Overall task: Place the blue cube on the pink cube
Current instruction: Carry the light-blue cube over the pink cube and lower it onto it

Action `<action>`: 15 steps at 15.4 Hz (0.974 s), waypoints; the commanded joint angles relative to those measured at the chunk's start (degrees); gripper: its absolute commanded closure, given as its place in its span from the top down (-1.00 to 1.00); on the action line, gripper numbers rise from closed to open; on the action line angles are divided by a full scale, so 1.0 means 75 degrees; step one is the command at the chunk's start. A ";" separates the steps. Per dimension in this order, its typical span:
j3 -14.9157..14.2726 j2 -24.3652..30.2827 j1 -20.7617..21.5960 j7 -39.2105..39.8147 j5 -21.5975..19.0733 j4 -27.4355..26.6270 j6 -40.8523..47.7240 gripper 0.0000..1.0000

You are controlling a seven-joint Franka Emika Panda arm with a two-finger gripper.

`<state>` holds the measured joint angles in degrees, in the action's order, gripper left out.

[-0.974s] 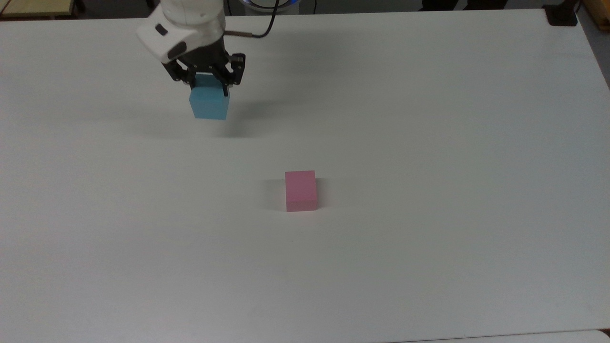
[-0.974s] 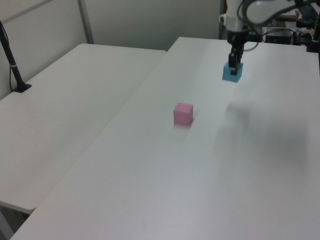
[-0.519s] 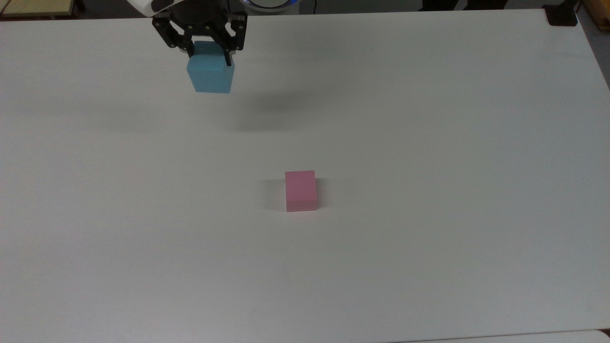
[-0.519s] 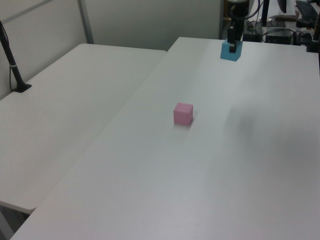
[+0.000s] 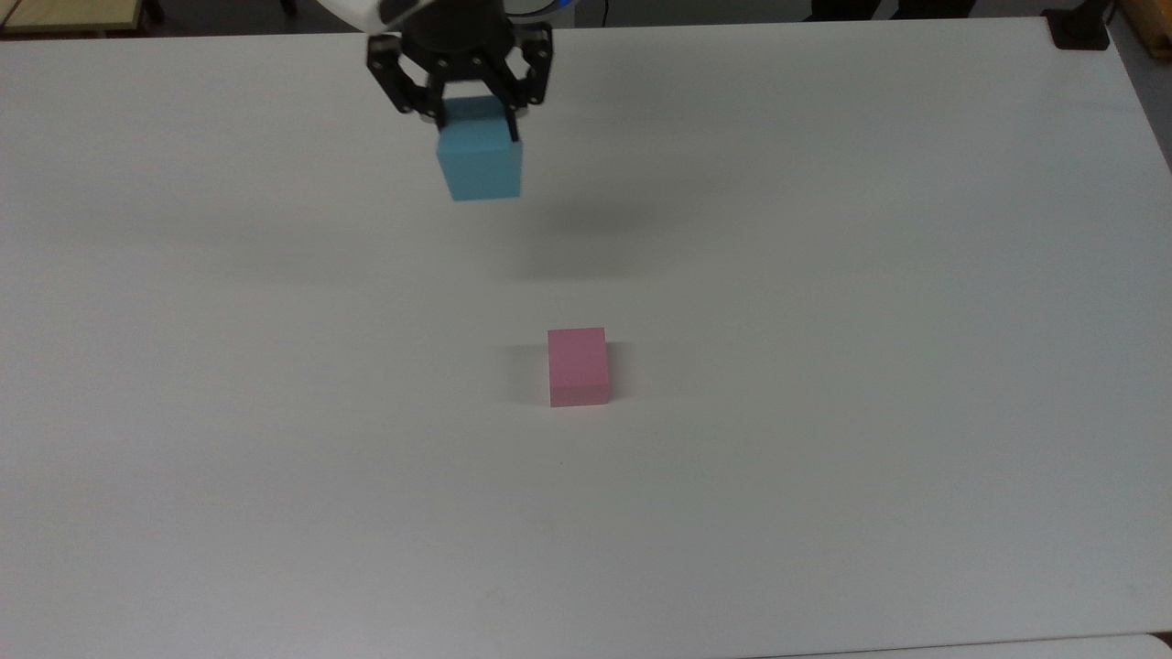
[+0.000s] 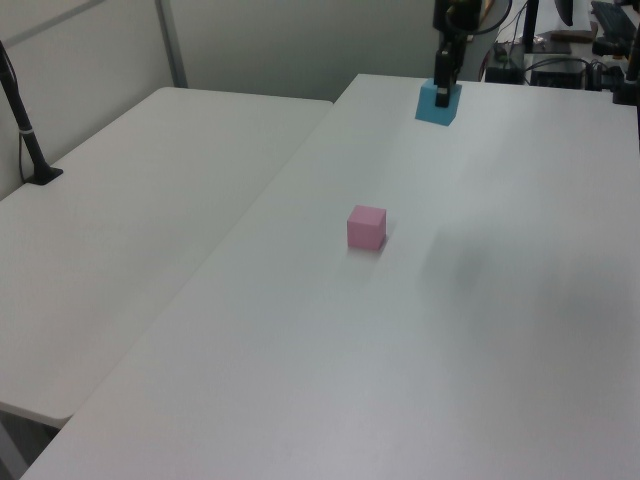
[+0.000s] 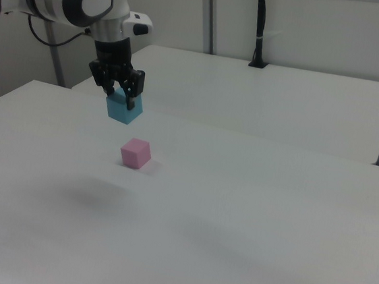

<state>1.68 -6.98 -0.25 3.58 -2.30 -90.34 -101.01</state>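
High above the table [image 5: 824, 275], at about eleven o'clock from the pink cube [image 5: 578, 366] in the top view, our gripper [image 5: 469, 117] clamps the blue cube [image 5: 479, 163] by its upper half. We should carry it level toward five o'clock, centre it squarely over pink, then lower gently before letting go.
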 commanded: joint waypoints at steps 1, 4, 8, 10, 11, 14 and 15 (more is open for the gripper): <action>-0.0072 -0.1036 0.0548 -0.0348 -0.0069 0.0969 -0.0102 -0.05; -0.0131 -0.1762 0.0900 -0.0547 -0.0010 0.1636 -0.0173 -0.06; -0.0154 -0.2443 0.1263 -0.0980 0.0469 0.1979 -0.0616 -0.06; -0.0154 -0.2689 0.1323 -0.1215 0.0657 0.1955 -0.0782 -0.06; -0.0154 -0.2806 0.1358 -0.1297 0.0739 0.1955 -0.0910 -0.06; -0.0154 -0.3100 0.1474 -0.1648 0.0962 0.1943 -0.1239 -0.06; -0.0154 -0.3147 0.1510 -0.1707 0.1102 0.1943 -0.1239 -0.06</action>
<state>1.48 -28.67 9.23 -6.37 3.37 -77.22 -109.45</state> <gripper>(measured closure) 0.445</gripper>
